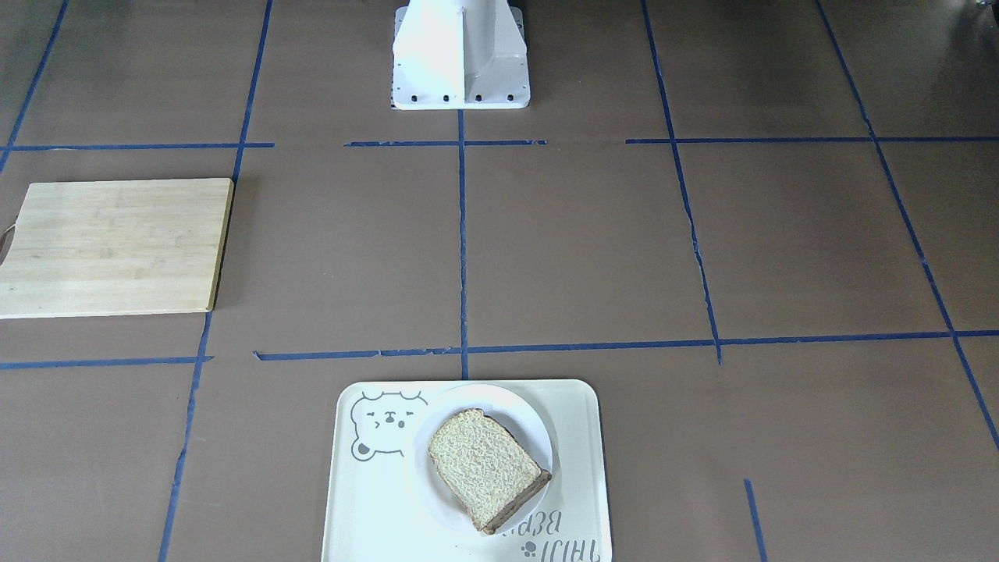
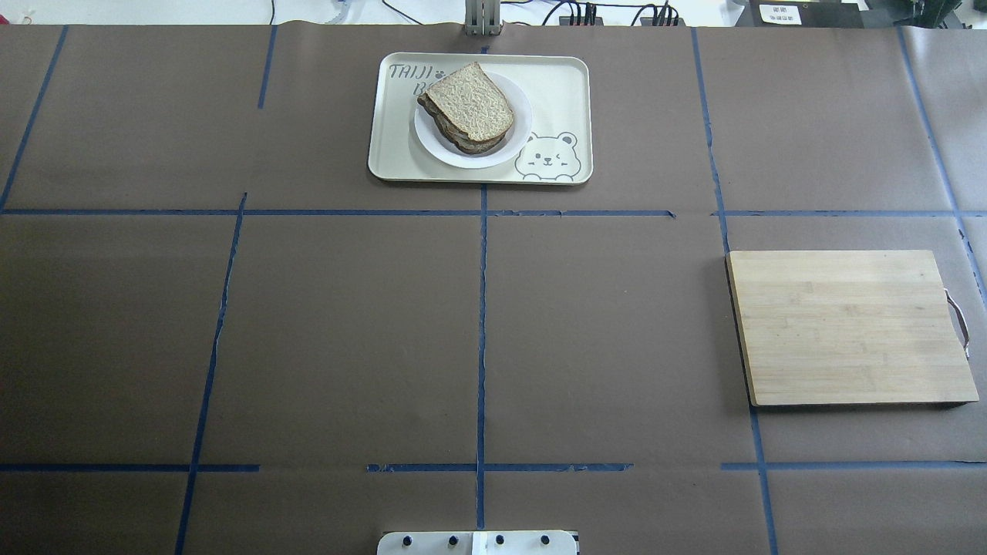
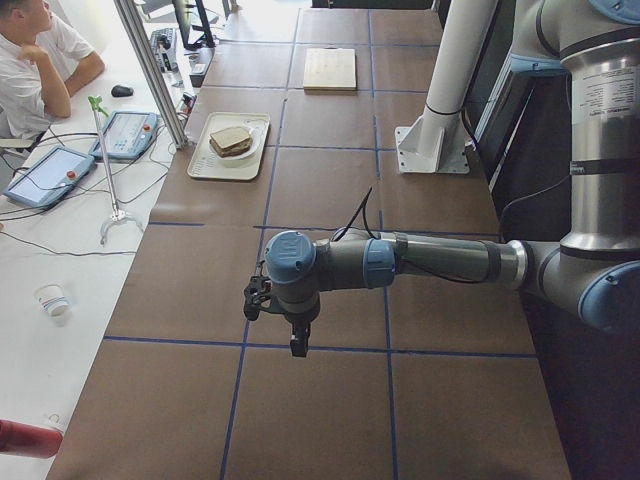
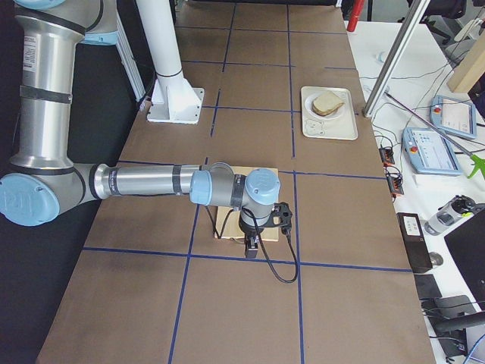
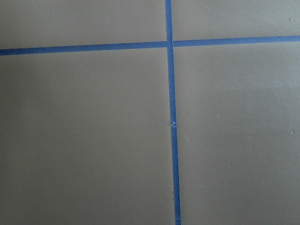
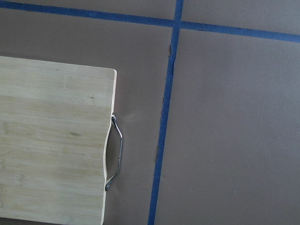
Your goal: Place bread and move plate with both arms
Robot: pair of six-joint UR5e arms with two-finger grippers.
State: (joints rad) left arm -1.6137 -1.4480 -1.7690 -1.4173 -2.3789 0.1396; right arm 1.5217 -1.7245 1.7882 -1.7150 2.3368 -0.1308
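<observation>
The pale bread slice (image 1: pixel 485 467) lies on top of a darker layer on the small white plate (image 1: pixel 527 428). The plate sits on the cream bear tray (image 1: pixel 581 484) at the table's far middle; bread (image 2: pixel 470 100), plate (image 2: pixel 520 127) and tray (image 2: pixel 559 85) also show in the overhead view. My left gripper (image 3: pixel 292 345) hangs over bare table at the left end, far from the plate. My right gripper (image 4: pixel 252 250) hangs near the cutting board's outer edge. Both show only in the side views, so I cannot tell whether they are open or shut.
A bamboo cutting board (image 2: pixel 848 327) with a metal handle (image 6: pixel 116 157) lies on my right side. The white fixed base (image 1: pixel 460 58) stands at the table's near middle. Blue tape lines cross the brown table. An operator (image 3: pixel 35 60) sits beyond the far edge.
</observation>
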